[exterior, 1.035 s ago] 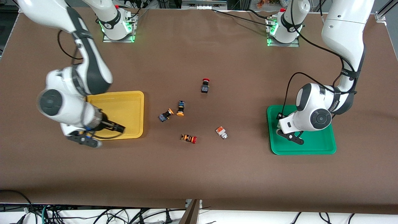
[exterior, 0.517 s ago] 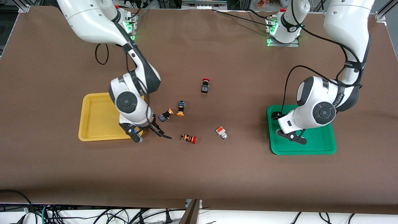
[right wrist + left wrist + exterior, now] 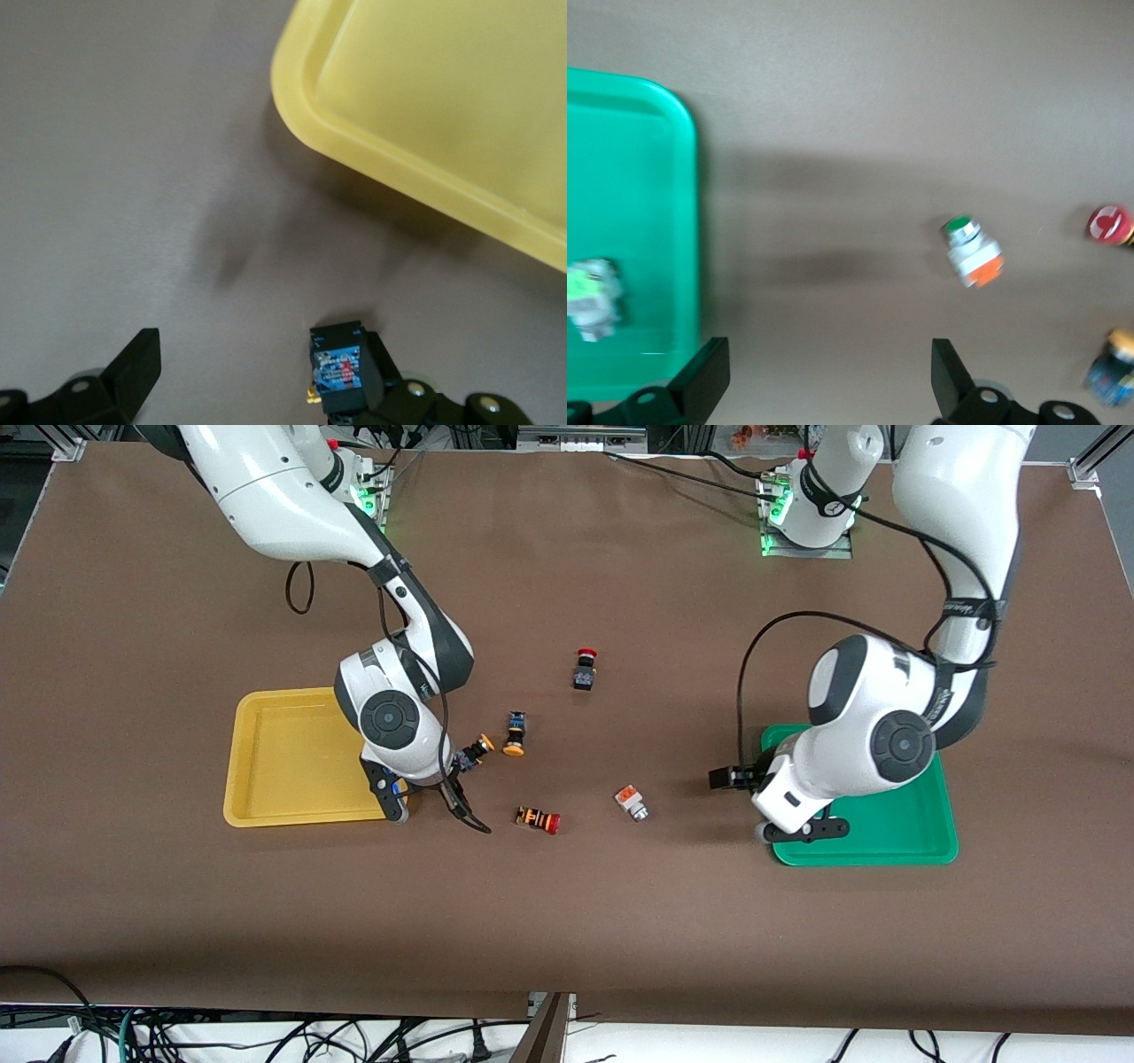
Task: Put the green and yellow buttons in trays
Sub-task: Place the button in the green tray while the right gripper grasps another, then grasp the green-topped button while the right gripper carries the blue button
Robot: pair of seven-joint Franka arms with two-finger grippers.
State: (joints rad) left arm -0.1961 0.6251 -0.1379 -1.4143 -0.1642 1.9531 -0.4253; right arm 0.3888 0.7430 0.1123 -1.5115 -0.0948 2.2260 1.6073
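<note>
Two yellow-capped buttons lie mid-table: one (image 3: 472, 753) beside my right gripper, one (image 3: 515, 733) close by. My right gripper (image 3: 431, 808) is open and low, by the corner of the empty yellow tray (image 3: 283, 779). In the right wrist view the nearer button's black-blue body (image 3: 345, 367) sits against one finger. A silver button with an orange block (image 3: 631, 802) lies toward the green tray (image 3: 886, 841). My left gripper (image 3: 764, 804) is open and empty over that tray's edge. In the left wrist view a silver-green button (image 3: 589, 297) lies in the green tray (image 3: 629, 177).
A red-capped black button (image 3: 585, 669) lies farther from the front camera than the yellow-capped pair. A red-capped button with an orange-striped body (image 3: 538, 819) lies near my right gripper. The left arm hides part of the green tray in the front view.
My right arm swung from over the yellow tray to the table beside the nearer yellow-capped button. My left gripper moved from over the green tray to its edge, toward the silver button.
</note>
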